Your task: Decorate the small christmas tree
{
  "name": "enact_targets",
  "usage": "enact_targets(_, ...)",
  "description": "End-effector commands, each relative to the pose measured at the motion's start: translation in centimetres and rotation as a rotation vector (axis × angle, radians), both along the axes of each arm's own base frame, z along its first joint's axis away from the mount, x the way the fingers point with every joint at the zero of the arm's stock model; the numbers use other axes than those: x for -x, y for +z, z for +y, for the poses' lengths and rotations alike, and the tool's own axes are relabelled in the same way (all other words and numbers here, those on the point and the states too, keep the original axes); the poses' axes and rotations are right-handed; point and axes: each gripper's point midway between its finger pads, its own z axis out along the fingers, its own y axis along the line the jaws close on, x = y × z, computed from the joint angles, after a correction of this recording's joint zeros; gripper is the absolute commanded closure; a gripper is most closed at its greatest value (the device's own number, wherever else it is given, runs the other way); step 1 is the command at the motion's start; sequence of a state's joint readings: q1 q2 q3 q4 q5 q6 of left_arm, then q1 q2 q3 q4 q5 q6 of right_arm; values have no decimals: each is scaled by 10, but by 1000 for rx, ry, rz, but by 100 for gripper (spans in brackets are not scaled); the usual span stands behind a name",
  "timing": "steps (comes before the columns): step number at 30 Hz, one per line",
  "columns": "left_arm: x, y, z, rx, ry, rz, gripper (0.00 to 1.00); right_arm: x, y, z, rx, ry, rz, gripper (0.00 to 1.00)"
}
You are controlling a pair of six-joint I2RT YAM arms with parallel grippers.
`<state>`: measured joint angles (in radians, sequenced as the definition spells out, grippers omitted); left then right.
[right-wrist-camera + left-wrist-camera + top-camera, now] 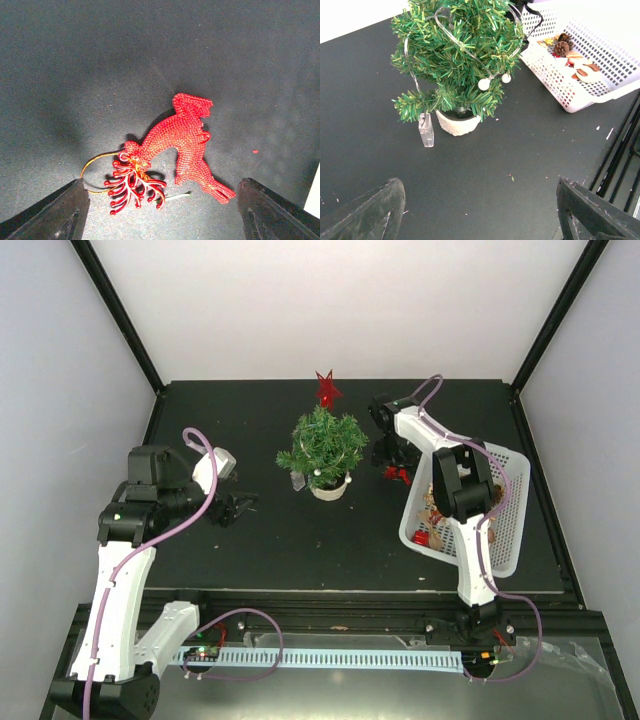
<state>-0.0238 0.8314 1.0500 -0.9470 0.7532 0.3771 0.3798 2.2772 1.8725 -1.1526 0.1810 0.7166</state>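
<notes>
Top view: the tree (pixel 322 445) stands upright in its white pot (pixel 329 487) at mid-worktop (pixel 250 550), a touch toward 12 o'clock, with a red star (pixel 327 390) on its tip. The left gripper (pixel 238 506) sits at the tree's 8 o'clock, well apart. Its wrist view shows the fingers (pixel 370 215) spread wide with nothing between them. That view cuts off the treetop, star and all, but two white balls (pixel 484 84) and a thin wire through the branches show. A clear little block (pixel 425 130) stands just beside the pot at 8 o'clock, and what it is, hard to say. The right gripper (pixel 397 465) is at the tree's 3 o'clock, jaws wide, over a red reindeer (pixel 182 145) lying flat and untouched between the fingers. Its gold loop (pixel 90 167) is partly under the antlers. The basket (pixel 510 520) lies at 4 o'clock, and the right arm hides much of its contents. A pinecone (pixel 562 47) shows; the rest is unclear.
</notes>
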Motion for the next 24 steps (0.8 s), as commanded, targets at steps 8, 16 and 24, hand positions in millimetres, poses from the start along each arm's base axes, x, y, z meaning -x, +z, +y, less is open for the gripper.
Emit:
enact_targets(8,-2,5,-3,13,-11,-8,17,-3,-6,22,-159,-2,16,24)
enact_targets(16,-2,7,-3,17,-15,-5,17,-4,-15,32,-215,-1,28,29)
enact_targets(24,-2,7,-3,18,-17,-4,17,-3,-20,35,-228,6,31,40)
